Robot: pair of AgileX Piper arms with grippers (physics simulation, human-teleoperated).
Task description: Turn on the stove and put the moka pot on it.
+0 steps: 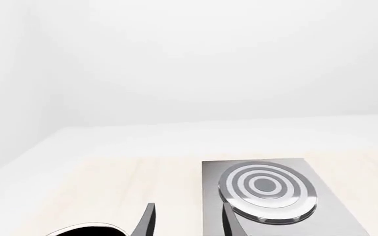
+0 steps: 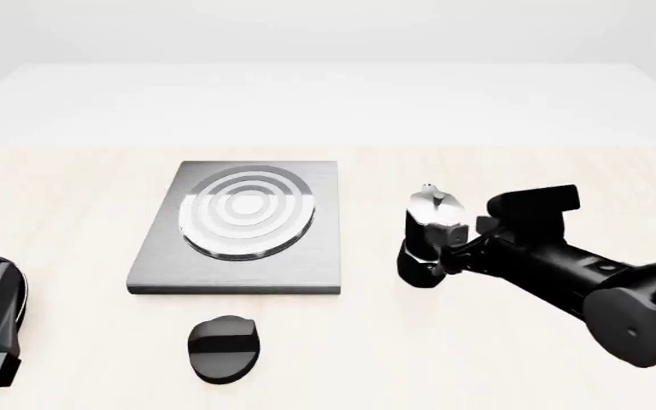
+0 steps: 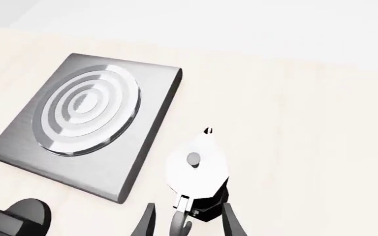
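The grey stove [image 2: 240,229] lies flat at centre, ringed silver burner bare, its black oval knob [image 2: 225,347] apart on the near side. Right of it, the moka pot [image 2: 430,237] stands upright, silver lid shut.

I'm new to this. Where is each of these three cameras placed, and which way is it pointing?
Front view: fixed above and behind the arms, looking down at the pale wooden table; both arms show.
Left wrist view: behind the left gripper, facing the flat grey square stove; its open jaws show.
Right wrist view: behind the right gripper, above the small black moka pot with silver lid; jaws flank its handle.
All three share the stove.
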